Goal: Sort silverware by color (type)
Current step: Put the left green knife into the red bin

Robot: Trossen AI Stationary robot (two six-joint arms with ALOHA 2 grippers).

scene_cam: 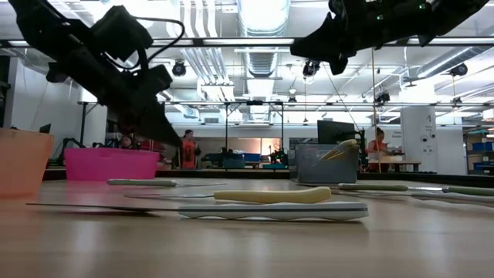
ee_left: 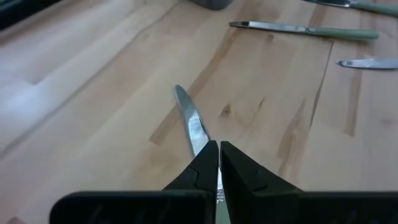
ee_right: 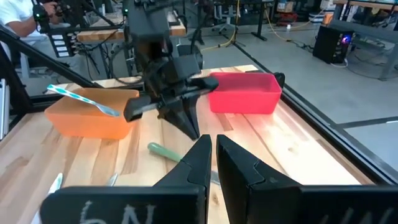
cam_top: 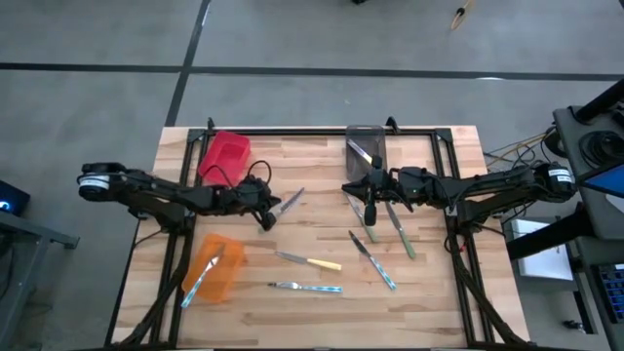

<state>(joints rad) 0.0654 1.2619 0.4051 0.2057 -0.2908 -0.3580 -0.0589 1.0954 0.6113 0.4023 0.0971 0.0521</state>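
Left claw (ee_left: 218, 163) shut and empty above a knife (ee_left: 191, 121) lying on the desk (ee_left: 87, 93). The high view shows the right claw (cam_top: 370, 216) nearly shut, with no knife in it.

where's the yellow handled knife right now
In the high view the yellow-handled knife lies near the table's front middle, just above the blue-handled knife, right of the orange bin.

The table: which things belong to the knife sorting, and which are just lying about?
Job: loose knives; the green-handled knife under the left claw; orange bin, red bin, grey bin.
Just about: cables beside the table; people far behind.
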